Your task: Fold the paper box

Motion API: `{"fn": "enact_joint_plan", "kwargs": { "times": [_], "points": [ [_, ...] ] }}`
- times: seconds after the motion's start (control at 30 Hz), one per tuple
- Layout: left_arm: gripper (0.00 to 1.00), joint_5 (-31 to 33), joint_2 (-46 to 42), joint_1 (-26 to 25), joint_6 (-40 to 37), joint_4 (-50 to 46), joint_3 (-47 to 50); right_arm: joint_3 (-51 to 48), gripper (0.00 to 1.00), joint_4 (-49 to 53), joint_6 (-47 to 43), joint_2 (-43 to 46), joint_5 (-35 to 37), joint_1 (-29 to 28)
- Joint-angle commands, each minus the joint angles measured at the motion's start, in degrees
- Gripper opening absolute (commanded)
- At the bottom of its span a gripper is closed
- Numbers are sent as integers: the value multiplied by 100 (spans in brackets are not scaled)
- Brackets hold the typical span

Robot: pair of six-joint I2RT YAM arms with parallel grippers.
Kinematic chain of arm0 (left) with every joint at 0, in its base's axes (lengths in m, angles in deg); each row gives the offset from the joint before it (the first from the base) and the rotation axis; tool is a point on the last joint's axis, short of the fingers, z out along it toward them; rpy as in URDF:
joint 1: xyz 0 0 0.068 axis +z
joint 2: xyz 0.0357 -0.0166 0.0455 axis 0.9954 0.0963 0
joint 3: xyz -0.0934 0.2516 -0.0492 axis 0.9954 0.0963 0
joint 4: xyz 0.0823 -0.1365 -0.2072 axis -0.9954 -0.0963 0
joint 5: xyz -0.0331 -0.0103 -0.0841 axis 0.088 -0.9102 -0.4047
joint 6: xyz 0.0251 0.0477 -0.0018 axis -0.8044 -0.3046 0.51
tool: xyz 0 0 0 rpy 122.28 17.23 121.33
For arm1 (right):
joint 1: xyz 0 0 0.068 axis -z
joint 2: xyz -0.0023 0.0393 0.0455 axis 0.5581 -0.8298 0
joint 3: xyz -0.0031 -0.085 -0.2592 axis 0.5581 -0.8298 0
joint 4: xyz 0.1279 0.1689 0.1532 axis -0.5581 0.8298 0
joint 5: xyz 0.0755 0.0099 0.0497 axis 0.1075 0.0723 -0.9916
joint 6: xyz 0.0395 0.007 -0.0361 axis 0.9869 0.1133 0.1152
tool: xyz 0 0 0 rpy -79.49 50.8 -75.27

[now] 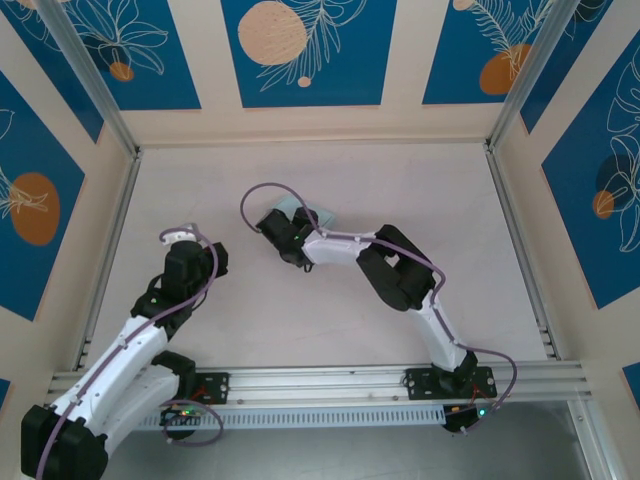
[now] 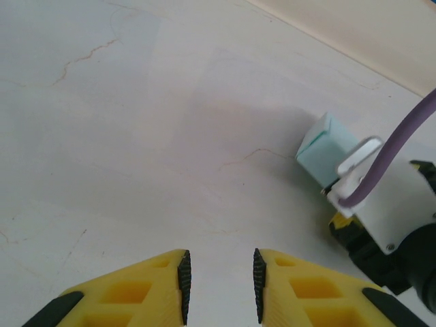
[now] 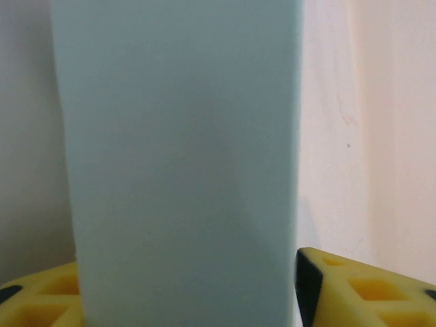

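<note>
Ok so: right arm (image 1: pixel 400 270) stretched to mid-table, elbow bent, right gripper (image 3: pixel 184 293) straddling the paper box (image 2: pixel 327 153). One pad just beside box edge, can't tell if actually clamped. Left arm (image 1: pixel 130 345) folded back on left side, left gripper (image 2: pixel 219 286) well above table (image 1: pixel 300 330), fingers partly apart w/ nothing between. Box a small folded block on the table via left wrist cam, just a pale-blue wall via right wrist. Pale veined tabletop, blue floral panels (image 1: pixel 300 50) round the walls.
</note>
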State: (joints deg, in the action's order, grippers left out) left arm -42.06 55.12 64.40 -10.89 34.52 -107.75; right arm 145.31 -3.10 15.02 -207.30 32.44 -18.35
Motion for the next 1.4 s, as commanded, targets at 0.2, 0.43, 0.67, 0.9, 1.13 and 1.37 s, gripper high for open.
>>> {"fn": "enact_joint_plan", "kwargs": {
  "times": [0.2, 0.43, 0.67, 0.9, 1.13, 1.37],
  "points": [
    [31, 32, -52, 89, -78, -42, -169, -607, 78, 340, 504, 284, -64, -238],
    [32, -7, -142, 109, -98, -87, -187, -1329, 94, 1145, 1599, 1250, -637, -413],
    [34, 44, -133, 109, -246, -147, -319, -1842, 100, 1428, 2698, 2776, -1349, -484],
    [65, -187, 265, 300, -681, 125, -544, -2328, 99, 1748, 3845, 4451, -1699, 591],
    [100, -216, 1032, 817, -1358, 1114, -385, -3071, 99, 1772, 4564, 5496, -2159, 2430],
    [100, -198, 1558, 1179, -2746, 2898, 239, -4295, 99, 699, 4848, 6230, -3251, 4211]
  ]
}}
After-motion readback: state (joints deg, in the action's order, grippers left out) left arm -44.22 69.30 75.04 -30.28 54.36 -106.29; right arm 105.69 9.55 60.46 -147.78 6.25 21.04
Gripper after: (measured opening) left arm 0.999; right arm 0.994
